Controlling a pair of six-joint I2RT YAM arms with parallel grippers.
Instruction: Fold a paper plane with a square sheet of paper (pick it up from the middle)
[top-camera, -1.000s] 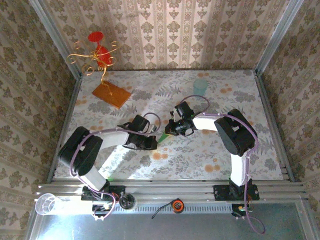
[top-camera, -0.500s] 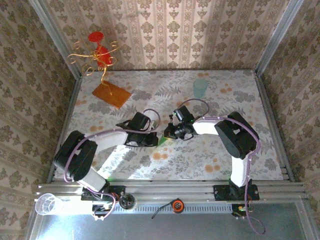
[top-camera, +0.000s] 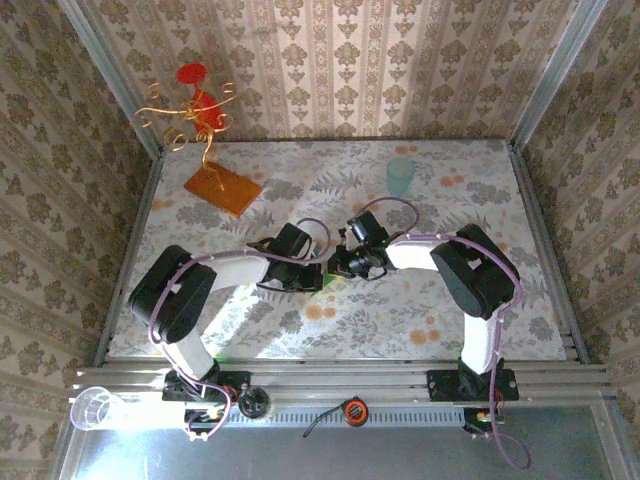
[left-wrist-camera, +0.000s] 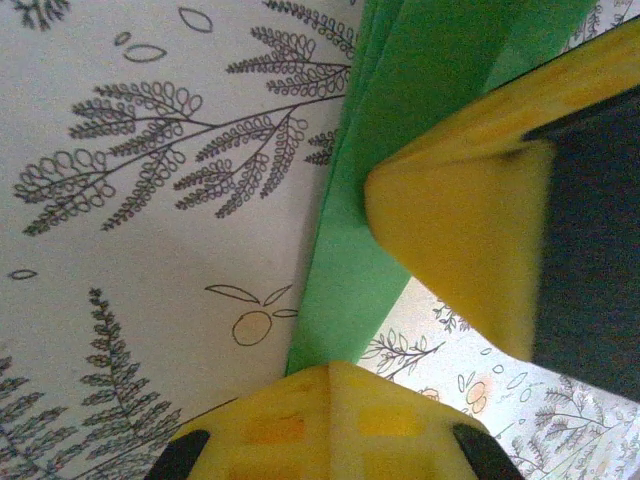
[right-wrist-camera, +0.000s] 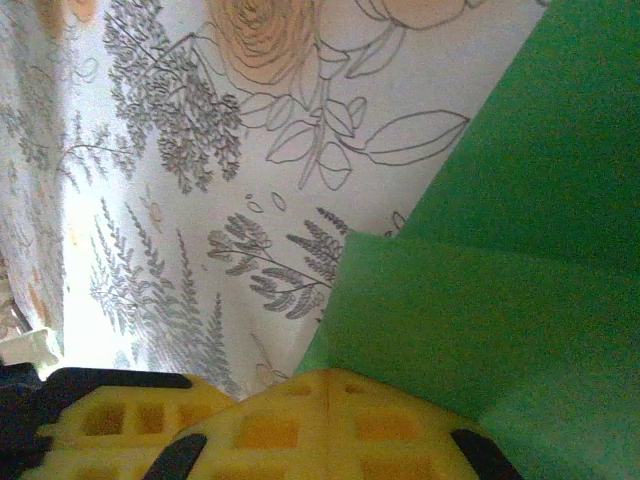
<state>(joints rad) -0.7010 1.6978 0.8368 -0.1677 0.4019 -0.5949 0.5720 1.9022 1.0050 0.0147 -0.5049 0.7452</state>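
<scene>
The paper plane (top-camera: 329, 280) is a folded green sheet, mostly covered by the two grippers at the table's middle. In the left wrist view it is a narrow green strip (left-wrist-camera: 420, 90) that runs down into the seam of my shut left gripper (left-wrist-camera: 330, 368). The right gripper's yellow finger (left-wrist-camera: 460, 250) lies against it from the right. In the right wrist view the layered green paper (right-wrist-camera: 500, 280) reaches under the tip of my shut right gripper (right-wrist-camera: 328, 375). From above, the left gripper (top-camera: 318, 278) and the right gripper (top-camera: 341, 268) almost touch over the paper.
An orange-brown board (top-camera: 222, 187) lies at the back left under a gold wire stand with a red ornament (top-camera: 195, 105). A teal cup (top-camera: 400, 176) stands at the back right. A clear cup (top-camera: 95, 408) and a tape measure (top-camera: 352, 410) sit by the front rail.
The left gripper has slid slightly right and the right gripper has hardly moved; they still almost touch. Less of the green paper shows between them.
</scene>
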